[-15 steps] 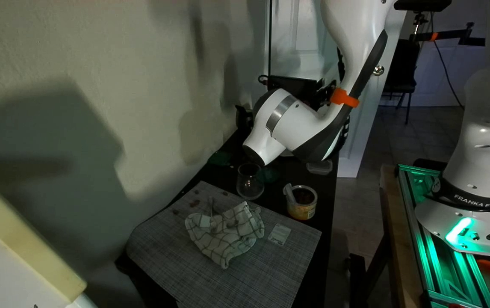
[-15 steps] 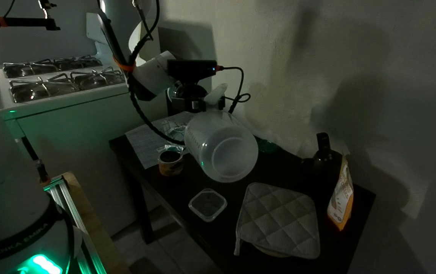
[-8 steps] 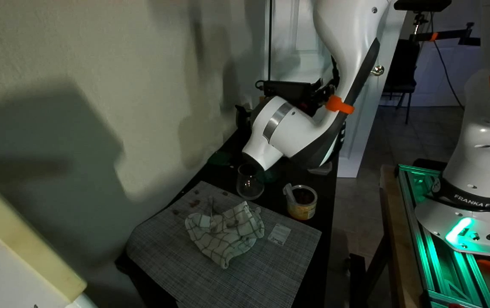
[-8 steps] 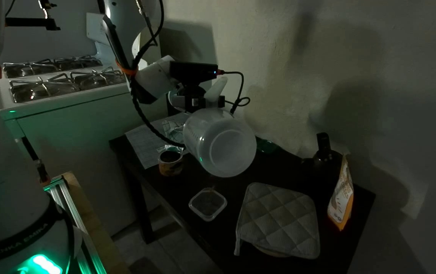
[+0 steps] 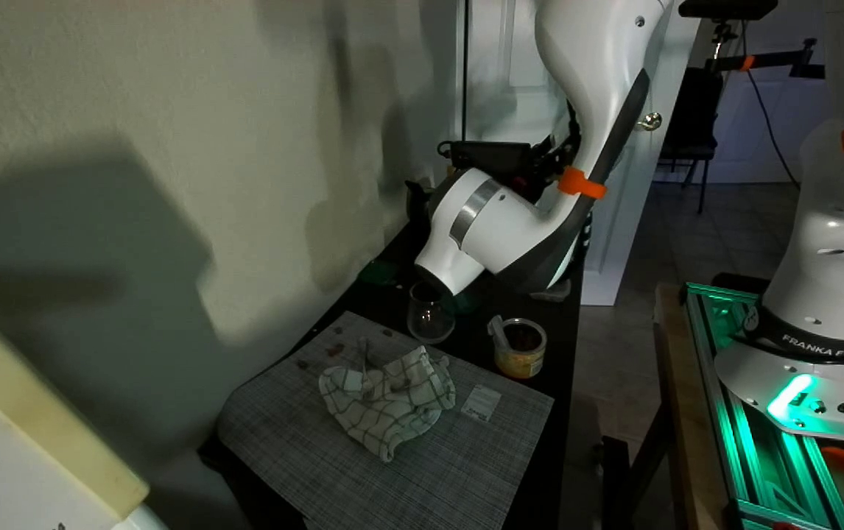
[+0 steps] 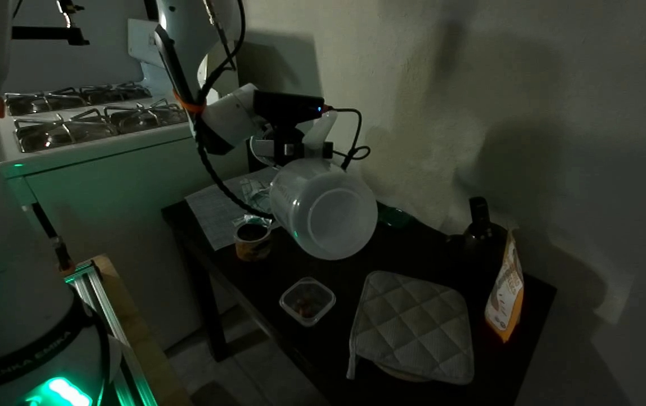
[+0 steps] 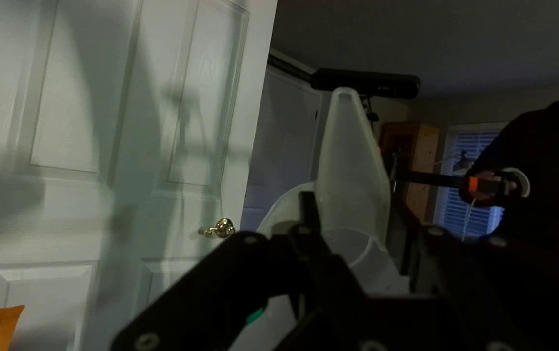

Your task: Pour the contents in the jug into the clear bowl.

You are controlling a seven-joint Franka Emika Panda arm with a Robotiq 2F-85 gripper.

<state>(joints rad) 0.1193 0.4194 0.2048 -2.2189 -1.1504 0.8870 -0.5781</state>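
The tool [image 7: 353, 209] clamps the tilted jug [image 6: 328, 208] by its handle [image 7: 350, 161], apparently above the clear bowl [image 6: 319, 290].

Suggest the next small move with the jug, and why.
I'd probably tip the jug slightly further over the clear bowl: it's already tilted with its handle held in the gripper, and brown pieces lie in the bowl, so the aim looks about right. Can't tell what's left inside.

I see a milky-white jug [image 6: 327, 207], black gripper [image 7: 353, 214], clear bowl [image 6: 319, 292], grey diamond-quilted potholder [image 6: 416, 327] and a white checked cloth [image 5: 391, 414].
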